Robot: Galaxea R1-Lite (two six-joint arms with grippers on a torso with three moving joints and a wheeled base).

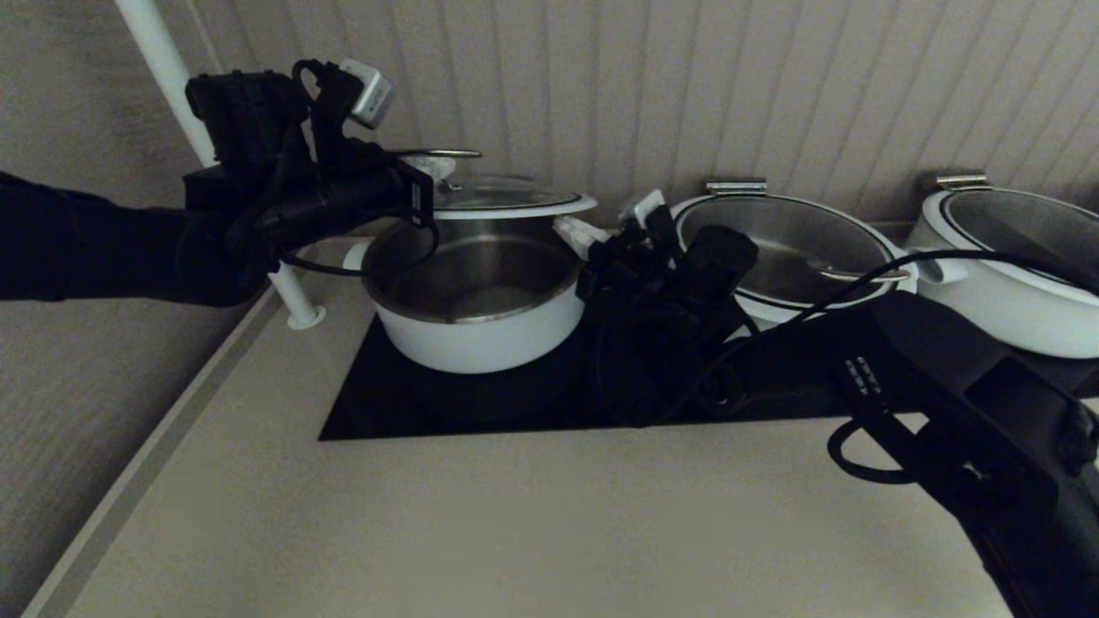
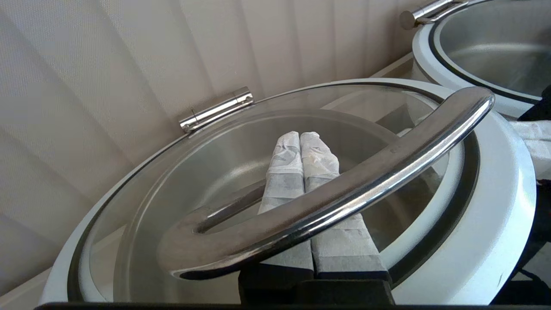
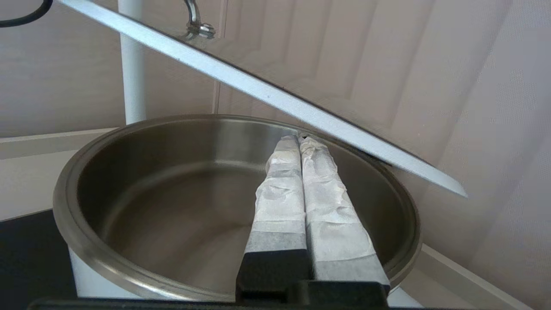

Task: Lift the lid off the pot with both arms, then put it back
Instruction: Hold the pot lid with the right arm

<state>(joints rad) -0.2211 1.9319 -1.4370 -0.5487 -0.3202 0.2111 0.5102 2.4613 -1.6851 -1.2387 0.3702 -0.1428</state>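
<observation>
The small white pot (image 1: 481, 330) stands open on the black cooktop (image 1: 378, 412). The glass lid (image 1: 506, 199) hangs tilted above it, clear of the rim on the near side. My left gripper (image 1: 434, 172) is shut, and its fingers pass under the lid's steel handle (image 2: 344, 189) without pinching it, over the glass (image 2: 181, 189). My left gripper (image 2: 300, 137) bears the handle from below. My right gripper (image 1: 573, 232) is shut at the pot's right side. In the right wrist view my right gripper (image 3: 298, 140) reaches over the pot (image 3: 129, 193), with its tips just under the lid's white rim (image 3: 267, 92).
Two wider white pots with lids stand to the right, one in the middle (image 1: 781, 249) and one at the far right (image 1: 1013, 266). A white pole (image 1: 172, 77) rises behind the left arm. The ribbed wall is close behind the pots. The counter's edge runs along the left.
</observation>
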